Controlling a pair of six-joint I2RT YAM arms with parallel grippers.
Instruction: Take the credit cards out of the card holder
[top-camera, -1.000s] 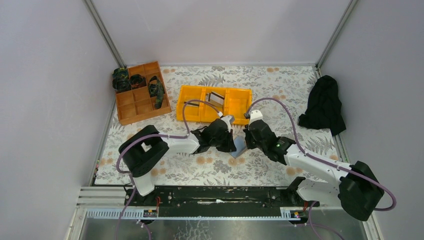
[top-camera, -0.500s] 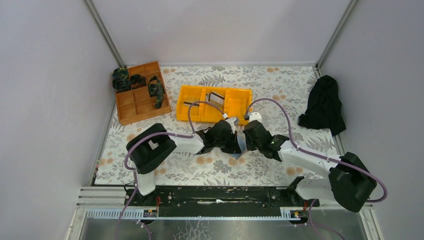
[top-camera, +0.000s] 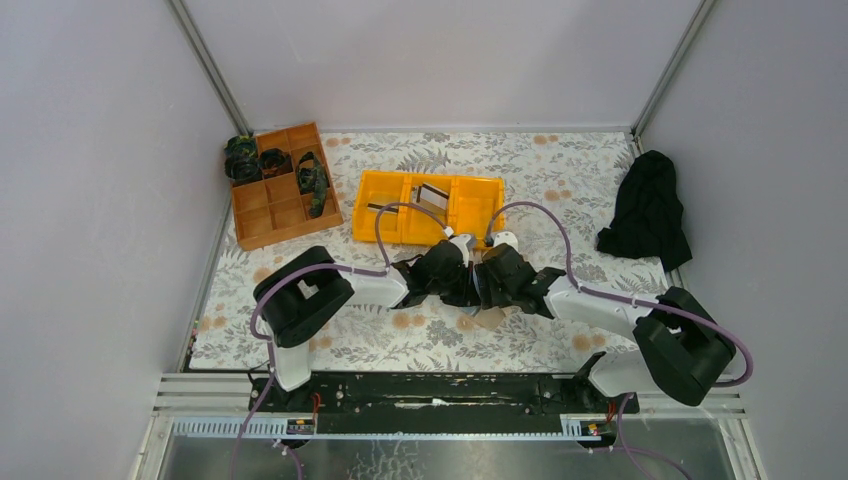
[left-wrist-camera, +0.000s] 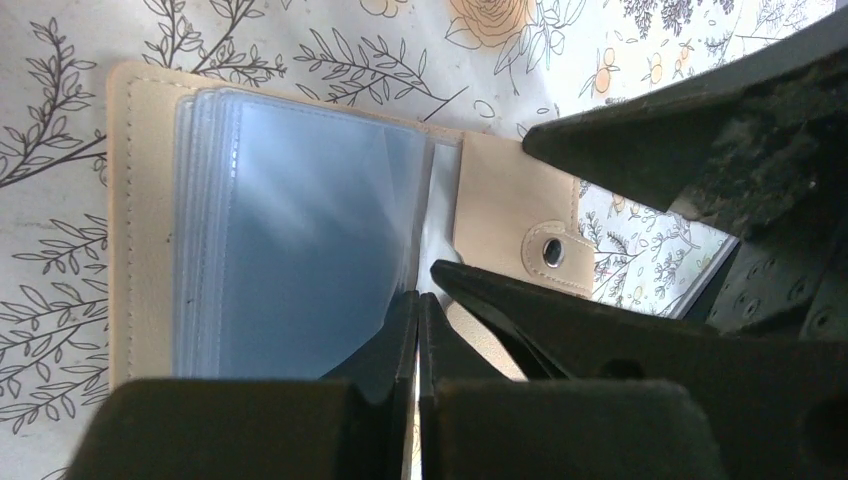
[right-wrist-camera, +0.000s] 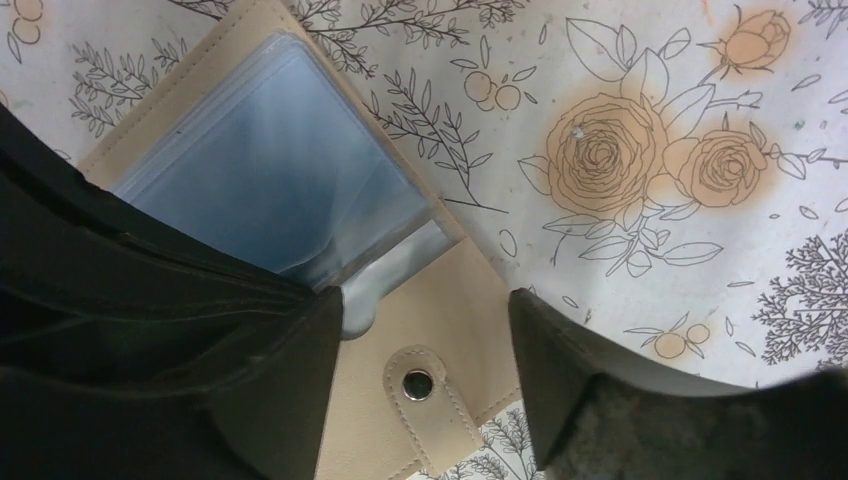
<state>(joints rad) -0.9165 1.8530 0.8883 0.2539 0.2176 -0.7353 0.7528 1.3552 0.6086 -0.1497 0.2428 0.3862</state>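
The right end effector (right-wrist-camera: 425, 320) is now standing spread, where a second ago it was pressed together. Its arm is also swinging in from the right, so that it is crowding close against the left end effector (left-wrist-camera: 418, 305) at the middle of the desk (top-camera: 560, 170). The left end effector is staying pressed together, its tip bearing on the pale blue sleeves (left-wrist-camera: 300, 220) of the card holder (left-wrist-camera: 135, 200).

The holder is lying open and flat on the desk, on the near side of the yellow bin (top-camera: 385, 225) and mostly hidden under both arms in the top view. The right fingers are straddling the tan flap, with the snap tab (right-wrist-camera: 417, 383) lying below the gap between them, and they are touching nothing that can be seen.

This probably means the right arm is letting go and lining up a fresh pinch while the left pins the sleeves down. No card is showing plainly in the sleeves from either wrist view, so whether any remain inside cannot be told. One silvery credit card (top-camera: 432, 194) is lying in the bin's middle compartment.
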